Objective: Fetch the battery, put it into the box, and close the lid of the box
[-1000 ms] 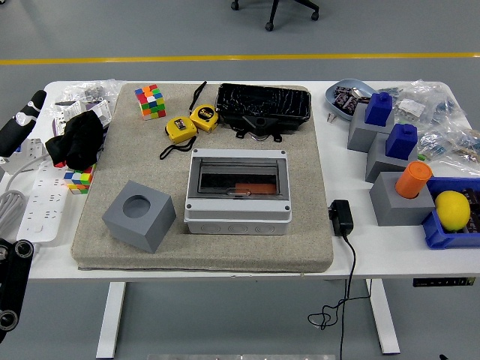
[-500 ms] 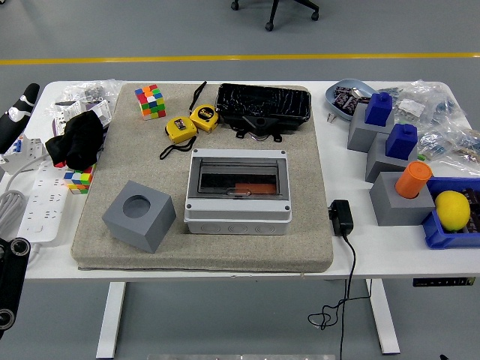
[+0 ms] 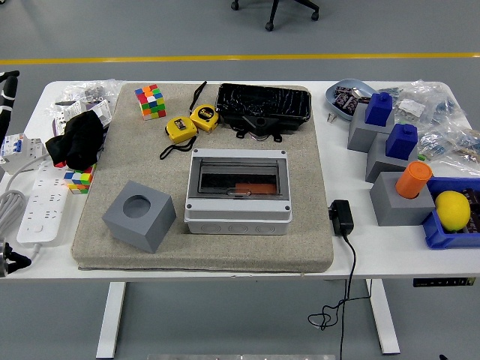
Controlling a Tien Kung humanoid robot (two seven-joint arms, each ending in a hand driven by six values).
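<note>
Box [image 3: 238, 191] is seen mid-mat on the counter [image 3: 352, 247], lid shut; an orange item, possibly the battery [image 3: 255, 188], is seen inside through the window. Left hand [image 3: 6, 91] is glimpsed at the left edge, finger state indiscernible.

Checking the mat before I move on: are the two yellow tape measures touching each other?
Touching. The head view shows the left tape measure and the right tape measure pressed edge to edge, with no mat visible between them.

Left arm [image 3: 7, 88] farther back toward the left edge (lower black part nearly gone).
</note>
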